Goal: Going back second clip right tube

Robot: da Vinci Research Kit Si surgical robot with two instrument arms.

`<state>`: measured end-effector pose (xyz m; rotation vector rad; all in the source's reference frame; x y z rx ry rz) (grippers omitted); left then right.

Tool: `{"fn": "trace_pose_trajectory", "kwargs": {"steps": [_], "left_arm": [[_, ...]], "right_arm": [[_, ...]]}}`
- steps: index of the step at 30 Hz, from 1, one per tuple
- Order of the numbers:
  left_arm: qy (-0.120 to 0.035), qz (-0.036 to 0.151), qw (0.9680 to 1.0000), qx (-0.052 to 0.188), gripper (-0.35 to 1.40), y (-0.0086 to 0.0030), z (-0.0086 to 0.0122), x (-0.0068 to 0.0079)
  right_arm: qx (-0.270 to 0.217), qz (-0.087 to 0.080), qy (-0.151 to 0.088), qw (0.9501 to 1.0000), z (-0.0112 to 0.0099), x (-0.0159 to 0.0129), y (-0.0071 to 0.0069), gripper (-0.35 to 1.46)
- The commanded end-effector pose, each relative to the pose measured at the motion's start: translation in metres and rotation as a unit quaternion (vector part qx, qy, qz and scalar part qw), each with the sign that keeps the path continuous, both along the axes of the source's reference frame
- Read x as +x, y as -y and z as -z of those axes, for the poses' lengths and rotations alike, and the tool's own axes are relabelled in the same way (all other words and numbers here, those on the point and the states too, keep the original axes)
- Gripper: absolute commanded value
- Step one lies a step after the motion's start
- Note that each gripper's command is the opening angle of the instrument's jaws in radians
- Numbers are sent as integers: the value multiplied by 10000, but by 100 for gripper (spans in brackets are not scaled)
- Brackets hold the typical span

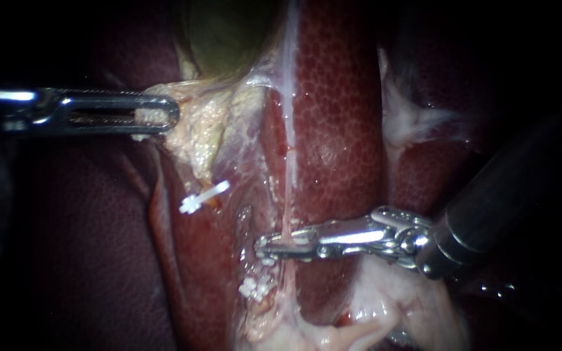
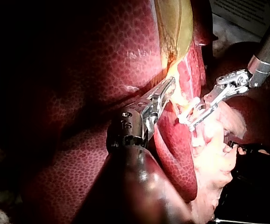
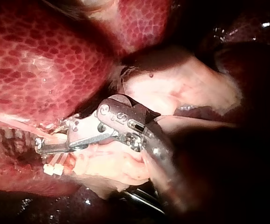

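A thin pale tube, the right tube (image 1: 289, 162), runs down over the liver (image 1: 336, 97). My right instrument (image 1: 267, 247) comes in from the right, and its jaws stand open by a narrow gap with this tube lying between them. Just below the jaws a white clip (image 1: 255, 287) sits at the tube's foot; it also shows in the right wrist view (image 3: 54, 169). Another white clip (image 1: 203, 197) sits on the left tube. My left instrument (image 1: 164, 117) is shut on pale tissue at the neck of the greenish gallbladder (image 1: 222, 32), holding it to the left.
Dark liver lobes (image 1: 86, 247) fill the left side. Pale fatty tissue (image 1: 359, 318) bunches under the right instrument's shaft. In the left wrist view both instruments' tips, left (image 2: 167, 91) and right (image 2: 193, 116), lie close together.
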<state>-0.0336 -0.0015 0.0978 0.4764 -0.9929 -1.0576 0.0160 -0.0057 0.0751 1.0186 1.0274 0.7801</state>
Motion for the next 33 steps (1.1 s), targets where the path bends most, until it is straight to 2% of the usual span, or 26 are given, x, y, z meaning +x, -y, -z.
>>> {"fn": "trace_pose_trajectory", "kwargs": {"steps": [1, 7, 10, 11, 12, 14, 16, 18, 19, 22, 27, 33], "left_arm": [[2, -2, 10000, 1, -30, 0, 0, 0], [2, -2, 10000, 1, -30, 0, 0, 0], [2, -3, 10000, 1, -30, 0, 0, 0], [2, -3, 10000, 1, -30, 0, 0, 0], [2, -2, 10000, 1, -30, 0, 0, 0], [2, -3, 10000, 1, -30, 0, 0, 0], [2, -3, 10000, 1, -30, 0, 0, 0], [2, -3, 10000, 1, -30, 0, 0, 0], [2, -2, 10000, 1, -30, 0, 0, 0], [2, -2, 10000, 1, -30, 0, 0, 0], [0, -1, 10000, 0, -30, 1, 0, 0], [0, -1, 10000, -1, -30, 1, -1, 0]], "right_arm": [[1, 2, -3, 10000, 1, 0, 0, -35], [10, 28, -19, 10000, 0, 0, 1, -35], [188, 116, -46, 9997, 1, 1, 3, -35], [188, 125, -52, 9997, 3, 3, 4, -16], [-37, 171, -122, 9998, 5, 4, 5, 10], [-429, 223, -246, 9985, 9, 7, 5, 39], [-726, 235, -343, 9965, 12, 11, 1, 52], [-1082, 113, -331, 9935, 14, 14, -4, 58], [-1262, -8, -285, 9916, 15, 15, -8, 60], [-1598, 40, -373, 9864, 16, 12, -15, 60], [-1882, 5, -355, 9815, 13, 4, -27, 60], [-1988, 8, -359, 9794, 12, -5, -32, 60]]}}
